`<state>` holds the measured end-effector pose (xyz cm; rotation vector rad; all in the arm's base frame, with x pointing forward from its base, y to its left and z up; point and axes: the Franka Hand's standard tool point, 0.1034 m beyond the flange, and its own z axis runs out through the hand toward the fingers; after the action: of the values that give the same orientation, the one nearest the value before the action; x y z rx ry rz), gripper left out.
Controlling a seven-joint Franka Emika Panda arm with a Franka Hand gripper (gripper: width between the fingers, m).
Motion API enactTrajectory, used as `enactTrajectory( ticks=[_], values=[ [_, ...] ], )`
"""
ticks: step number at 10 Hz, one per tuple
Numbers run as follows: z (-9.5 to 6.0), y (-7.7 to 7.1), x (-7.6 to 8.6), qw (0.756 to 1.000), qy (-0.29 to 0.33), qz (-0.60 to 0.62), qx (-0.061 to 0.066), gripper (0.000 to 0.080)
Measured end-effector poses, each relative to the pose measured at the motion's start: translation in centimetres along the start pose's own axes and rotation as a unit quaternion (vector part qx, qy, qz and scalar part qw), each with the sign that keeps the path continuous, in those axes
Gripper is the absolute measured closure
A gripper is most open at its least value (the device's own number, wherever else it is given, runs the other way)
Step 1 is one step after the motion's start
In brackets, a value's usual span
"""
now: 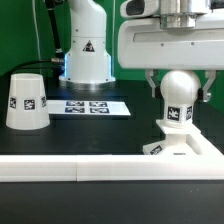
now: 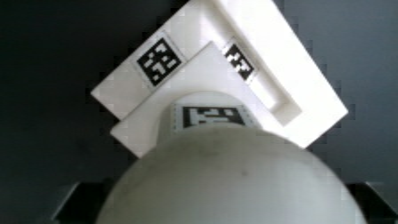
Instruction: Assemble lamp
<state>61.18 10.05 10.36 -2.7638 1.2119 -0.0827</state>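
Observation:
The white ball-shaped bulb point(image 1: 180, 100) stands upright with its tagged neck on the flat square base point(image 1: 190, 148) at the exterior view's right. My gripper point(image 1: 180, 90) hangs straight over it, a finger on each side of the ball, shut on it. In the wrist view the bulb point(image 2: 222, 160) fills the space between the dark fingers point(image 2: 71, 205), and the tagged base point(image 2: 267, 70) lies beyond it. The truncated-cone shade point(image 1: 27, 102) stands alone on the black table at the exterior view's left.
The marker board point(image 1: 92, 106) lies flat between the shade and the bulb. The arm's white pedestal point(image 1: 88, 50) stands behind it. A long white rail point(image 1: 100, 170) runs across the table, just before the base.

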Motion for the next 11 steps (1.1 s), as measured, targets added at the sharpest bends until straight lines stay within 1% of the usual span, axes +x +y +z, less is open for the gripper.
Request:
enactTrajectory(
  ticks=[2, 3, 4, 5, 6, 7, 8, 9, 11],
  values=[
    [0.08, -0.22, -0.29, 0.997, -0.003, 0.08, 0.002, 0.022],
    [0.06, -0.17, -0.14, 0.994, -0.006, 0.108, 0.005, 0.022],
    [0.09, -0.24, -0.27, 0.991, -0.008, 0.133, 0.006, 0.022],
    [0.08, -0.34, -0.37, 0.987, -0.009, 0.159, 0.007, 0.0153],
    [0.04, -0.35, -0.35, 0.992, -0.008, 0.122, 0.007, 0.0116],
    [-0.1, -0.44, -0.35, 0.996, -0.007, 0.091, 0.009, 0.0116],
    [-0.29, -0.58, -0.37, 0.998, -0.004, 0.066, 0.013, 0.0101],
    [-0.38, -0.56, -0.34, 1.0, 0.0, 0.001, 0.015, 0.0101],
    [-0.72, -0.57, -0.79, 0.992, 0.001, -0.126, 0.015, 0.0101]
  ],
)
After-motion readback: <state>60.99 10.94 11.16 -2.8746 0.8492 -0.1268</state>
